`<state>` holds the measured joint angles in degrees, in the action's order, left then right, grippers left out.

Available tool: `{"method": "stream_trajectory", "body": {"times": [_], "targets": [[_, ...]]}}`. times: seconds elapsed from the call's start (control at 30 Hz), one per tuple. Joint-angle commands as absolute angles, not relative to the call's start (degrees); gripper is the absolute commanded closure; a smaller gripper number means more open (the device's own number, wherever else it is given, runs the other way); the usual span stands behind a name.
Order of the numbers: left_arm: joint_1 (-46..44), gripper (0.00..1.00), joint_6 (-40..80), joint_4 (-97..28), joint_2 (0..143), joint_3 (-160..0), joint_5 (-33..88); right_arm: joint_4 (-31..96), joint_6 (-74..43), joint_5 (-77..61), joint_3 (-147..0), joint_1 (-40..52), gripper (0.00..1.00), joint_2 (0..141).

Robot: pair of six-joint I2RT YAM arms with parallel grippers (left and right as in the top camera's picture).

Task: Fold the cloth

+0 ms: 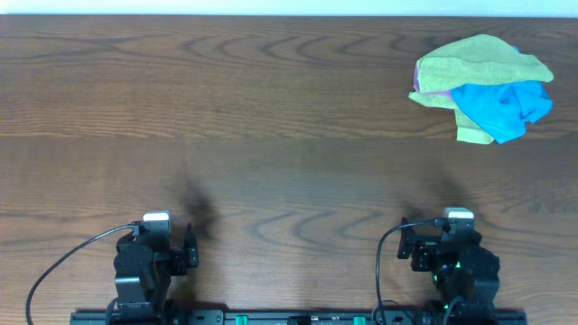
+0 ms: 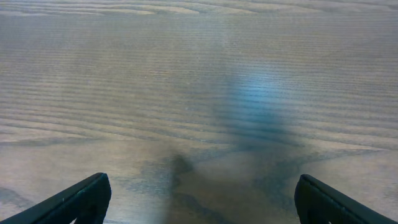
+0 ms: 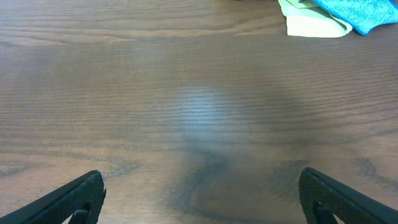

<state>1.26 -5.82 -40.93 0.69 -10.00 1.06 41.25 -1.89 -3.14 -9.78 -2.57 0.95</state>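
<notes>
Overhead, we look straight down on the whole brown wood-grain table [image 1: 271,108]. In each wrist view we skim low and forward over its surface, close up, between two black fingertips [image 2: 81,199]. Overhead and right wrist share the crumpled bright blue microfibre cloth [image 1: 501,106], far right.

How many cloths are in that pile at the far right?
3 at least: lime-green cloth on top, blue cloth on its near side, purple sliver at the left edge. Others may be hidden beneath.
</notes>
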Motion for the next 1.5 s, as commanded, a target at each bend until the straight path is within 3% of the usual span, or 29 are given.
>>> {"method": "stream_trajectory", "body": {"times": [0.0,0.9,1.17,1.47], "targets": [[0.93,0.05,-5.58,-41.74,0.21,-9.17,0.62,41.54,-1.85,-3.03,-9.19,-3.03,0.01,0.34],[0.93,0.05,-5.58,-41.74,0.21,-9.17,0.62,37.12,-4.56,-3.03,-10.68,-3.07,0.01,3.09],[0.93,0.05,-5.58,-41.74,0.21,-9.17,0.62,37.45,-9.02,-2.98,-28.25,-5.93,0.01,25.93],[0.93,0.05,-5.58,-41.74,0.21,-9.17,0.62,45.34,-11.79,-2.76,-60.29,-8.99,0.01,56.45]]}}
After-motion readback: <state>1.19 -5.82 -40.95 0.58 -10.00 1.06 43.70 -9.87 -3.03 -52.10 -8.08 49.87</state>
